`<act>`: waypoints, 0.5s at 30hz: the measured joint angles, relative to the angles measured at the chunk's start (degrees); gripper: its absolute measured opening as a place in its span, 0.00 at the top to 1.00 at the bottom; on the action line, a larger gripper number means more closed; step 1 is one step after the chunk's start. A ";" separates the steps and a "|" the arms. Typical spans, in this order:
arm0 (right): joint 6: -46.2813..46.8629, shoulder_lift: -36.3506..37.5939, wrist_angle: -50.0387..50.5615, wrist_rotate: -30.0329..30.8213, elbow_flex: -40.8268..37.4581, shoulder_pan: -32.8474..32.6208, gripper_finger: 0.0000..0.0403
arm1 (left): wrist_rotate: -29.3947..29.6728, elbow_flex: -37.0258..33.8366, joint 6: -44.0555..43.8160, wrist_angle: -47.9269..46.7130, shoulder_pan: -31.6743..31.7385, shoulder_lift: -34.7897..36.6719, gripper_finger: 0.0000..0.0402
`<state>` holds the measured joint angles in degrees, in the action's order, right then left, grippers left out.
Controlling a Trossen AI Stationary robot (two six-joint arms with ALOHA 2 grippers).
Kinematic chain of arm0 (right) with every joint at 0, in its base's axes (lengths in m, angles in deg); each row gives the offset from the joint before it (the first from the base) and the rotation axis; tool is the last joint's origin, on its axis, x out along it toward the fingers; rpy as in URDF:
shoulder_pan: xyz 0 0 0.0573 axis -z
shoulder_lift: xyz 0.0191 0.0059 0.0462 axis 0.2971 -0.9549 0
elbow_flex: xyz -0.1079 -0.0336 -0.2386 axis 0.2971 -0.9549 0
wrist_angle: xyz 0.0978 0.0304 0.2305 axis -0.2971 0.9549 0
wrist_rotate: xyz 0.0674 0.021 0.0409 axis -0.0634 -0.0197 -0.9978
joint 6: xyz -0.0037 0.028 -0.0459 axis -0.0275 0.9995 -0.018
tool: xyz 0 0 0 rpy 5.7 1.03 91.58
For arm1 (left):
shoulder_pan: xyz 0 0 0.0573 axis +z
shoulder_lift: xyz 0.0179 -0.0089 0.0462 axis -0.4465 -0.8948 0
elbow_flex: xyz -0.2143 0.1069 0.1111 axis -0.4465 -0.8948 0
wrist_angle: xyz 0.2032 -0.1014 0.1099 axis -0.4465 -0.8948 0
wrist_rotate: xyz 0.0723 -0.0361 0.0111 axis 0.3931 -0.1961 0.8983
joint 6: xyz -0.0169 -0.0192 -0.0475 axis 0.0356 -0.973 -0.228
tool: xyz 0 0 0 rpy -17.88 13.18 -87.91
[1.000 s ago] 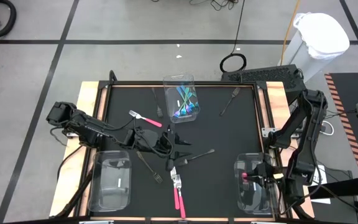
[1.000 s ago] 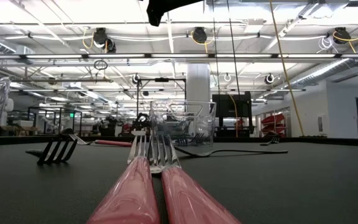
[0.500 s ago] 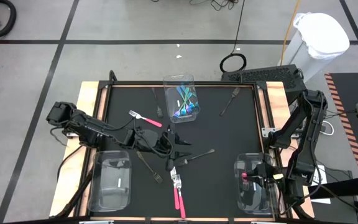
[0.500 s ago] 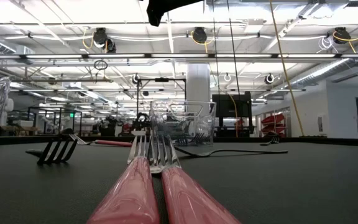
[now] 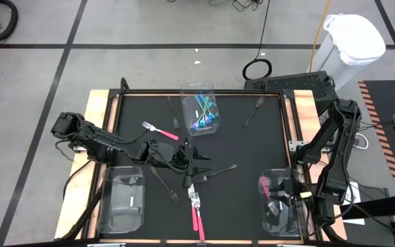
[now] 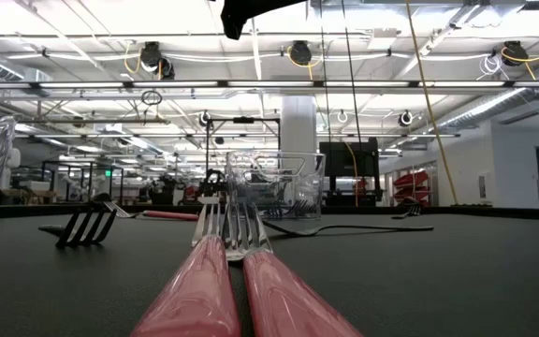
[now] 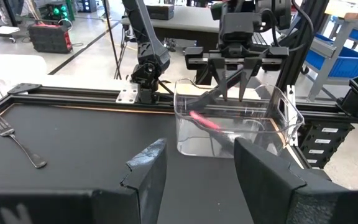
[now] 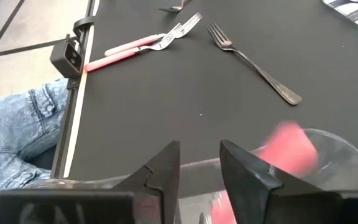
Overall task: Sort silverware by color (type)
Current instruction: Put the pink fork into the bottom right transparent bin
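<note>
Your black table top [image 5: 252, 147] sits in a pale wooden frame on a grey tiled floor, with a white-lined bin [image 5: 352, 41] off at two o'clock; the low view looks across it into a bright workshop hall. A clear plastic bin [image 5: 199, 113] at twelve o'clock holds the teal-handled silverware [image 5: 203, 113]. A second clear bin [image 5: 123, 199] stands at eight o'clock.

Your right arm reaches down from the three o'clock edge, its right gripper [image 5: 284, 195] over the clear rectangular bin [image 5: 280, 204] at four o'clock. In the left wrist view its jaws stand slightly apart, and a pink-handled fork [image 7: 205, 120] lies tilted inside that bin just under them, free of the fingertips.

Your left arm stretches in from nine o'clock, the left gripper [image 5: 190, 165] low near the table's centre, jaws apart and holding nothing.

Two pink-handled forks [image 5: 197, 210] lie side by side at six o'clock, another pink fork [image 5: 159, 130] at ten o'clock, and dark grey forks [image 5: 253, 110] are scattered about.
</note>
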<state>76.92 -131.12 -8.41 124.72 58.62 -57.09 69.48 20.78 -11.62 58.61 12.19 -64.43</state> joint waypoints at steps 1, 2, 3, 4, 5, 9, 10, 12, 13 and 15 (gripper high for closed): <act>0.92 0.01 0.56 0.00 0.00 0.00 0.71 | 0.01 0.00 0.01 0.00 -0.01 0.00 0.53; 1.82 0.01 1.20 -0.05 0.00 0.00 0.70 | 0.01 0.00 0.01 0.00 0.00 0.00 0.53; 2.54 0.01 1.64 -0.31 0.00 0.00 0.70 | 0.01 0.00 -0.01 0.01 -0.01 0.00 0.53; 2.99 0.01 2.02 -1.02 0.00 0.00 0.69 | 0.01 0.00 -0.01 0.01 -0.01 0.00 0.53; 3.30 0.01 2.40 -1.38 0.00 0.00 0.68 | 0.01 0.00 0.01 0.01 0.00 0.00 0.53; 3.43 0.01 2.46 -1.60 0.00 0.00 0.66 | 0.01 0.00 0.01 0.00 0.00 0.00 0.53; 3.44 0.01 2.43 -1.29 0.00 0.00 0.66 | 0.01 0.00 0.01 -0.01 0.00 0.00 0.53; 3.50 0.03 2.32 -0.16 0.00 0.00 0.66 | 0.31 0.00 0.01 0.01 0.00 0.00 0.53; 3.41 0.07 2.10 0.85 0.00 0.00 0.66 | 0.49 0.00 0.02 -0.01 0.00 0.00 0.53; 2.64 0.45 1.41 3.02 0.00 0.00 0.66 | 0.97 0.00 0.12 -0.01 0.00 0.00 0.53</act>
<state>79.56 -130.67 -7.01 127.74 58.62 -57.09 70.46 20.78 -11.51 58.60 12.19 -64.43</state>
